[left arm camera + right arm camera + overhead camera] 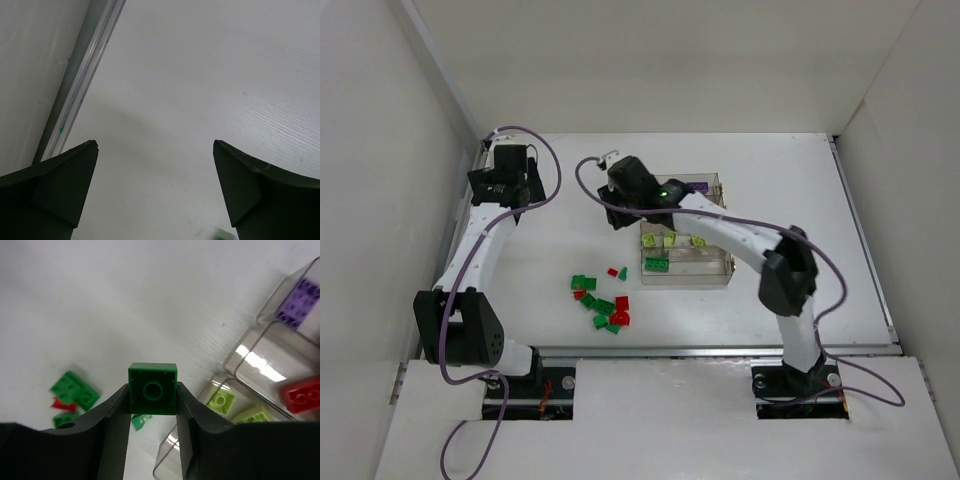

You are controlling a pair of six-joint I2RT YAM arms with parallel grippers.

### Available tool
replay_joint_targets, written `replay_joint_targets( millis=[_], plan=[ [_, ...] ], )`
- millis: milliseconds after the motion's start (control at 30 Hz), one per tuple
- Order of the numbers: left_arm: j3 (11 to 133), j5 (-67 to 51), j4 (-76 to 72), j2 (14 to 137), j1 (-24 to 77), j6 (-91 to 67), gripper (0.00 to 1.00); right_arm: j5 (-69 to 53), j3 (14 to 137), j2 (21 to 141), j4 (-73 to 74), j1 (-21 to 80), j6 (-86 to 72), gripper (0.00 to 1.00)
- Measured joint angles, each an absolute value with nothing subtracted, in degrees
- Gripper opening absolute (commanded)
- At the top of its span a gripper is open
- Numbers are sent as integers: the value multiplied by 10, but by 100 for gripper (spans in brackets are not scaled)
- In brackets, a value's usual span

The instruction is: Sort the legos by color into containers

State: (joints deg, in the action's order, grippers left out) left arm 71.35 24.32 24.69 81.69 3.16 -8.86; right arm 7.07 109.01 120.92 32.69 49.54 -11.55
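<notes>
**Held Brick: Grip and Handling**

Position. The right gripper point(152, 399) is narrowed onto one dark green brick point(152, 385). It holds the brick above the table point(125, 300), just beside the tray point(729, 268) on the side toward the left arm. Its fingers point(112, 415) clamp two opposite side walls, and the hollow underside faces the wrist camera. The left gripper point(155, 150) stands wide apart over bare table at the far left and holds nothing.

Handling. The brick is judged light, rigid and smooth-sided. It will not deform, but hard plastic may twist or slip if clamped off-centre. Take hold across flat parallel walls, centred, as here. Most of the brick projects beyond the fingertips, so keep it off the tray wall.

Remaining stock. Loose bricks point(601, 302), green and red, lie near the tray.
</notes>
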Motion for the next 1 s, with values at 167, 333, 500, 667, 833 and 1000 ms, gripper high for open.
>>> replay_joint_targets(
  millis=[167,333,500,667,833,1000],
  plan=[
    [719,226,253,822,32,-91,100,76,993,1028,336,496,-118,0],
    [753,209,264,832,32,-104,97,94,851,953,376,491,-149,0],
    [762,199,267,832,32,-115,91,96,783,979,420,474,-182,0],
    [761,157,274,832,32,-110,91,96,781,981,415,449,-199,21],
    [752,121,276,831,32,-103,91,94,781,981,412,447,-203,55],
    [746,107,277,831,32,-100,91,95,781,981,402,446,-203,61]
  ],
)
